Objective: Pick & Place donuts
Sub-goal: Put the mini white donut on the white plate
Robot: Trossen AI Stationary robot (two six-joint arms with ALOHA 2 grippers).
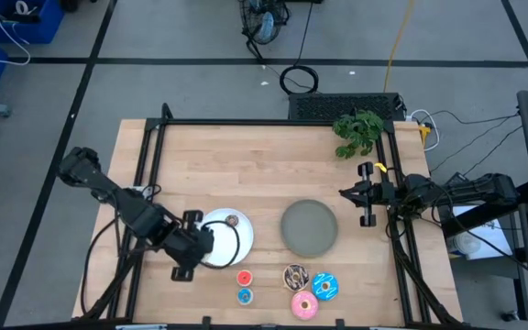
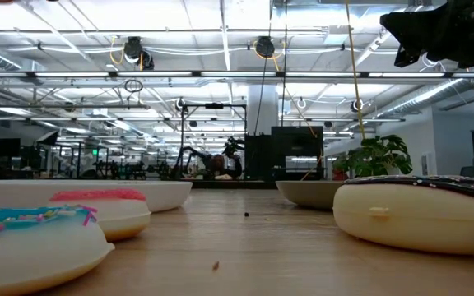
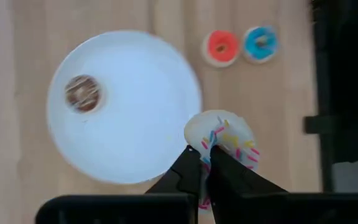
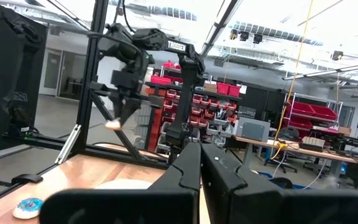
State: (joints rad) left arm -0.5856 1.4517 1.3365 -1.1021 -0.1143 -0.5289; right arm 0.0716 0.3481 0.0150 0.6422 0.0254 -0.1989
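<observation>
My left gripper (image 3: 205,149) is shut on a small white donut with coloured sprinkles (image 3: 225,138), above the near edge of the white plate (image 3: 123,118). A small brown donut (image 3: 82,93) lies flat on that plate. Small red (image 1: 243,278) and blue (image 1: 244,295) donuts lie on the table near the front edge. Right of them lie the chocolate sprinkled (image 1: 295,275), blue sprinkled (image 1: 325,287) and pink (image 1: 304,305) donuts. My right gripper (image 1: 345,193) waits shut at the table's right side, raised. My left gripper pinches the white donut's rim (image 3: 211,142) between its two fingers, on one side of the ring. The fingers come from above, pointing steeply down. The donut (image 4: 112,124) hangs at the fingertips, lifted clear of the table and the plate.
A grey plate (image 1: 309,227) sits right of the white plate, mid-table. A green plant (image 1: 357,131) stands at the far right corner. A black frame (image 1: 273,122) runs around the table's edges. Bare wood lies across the far half.
</observation>
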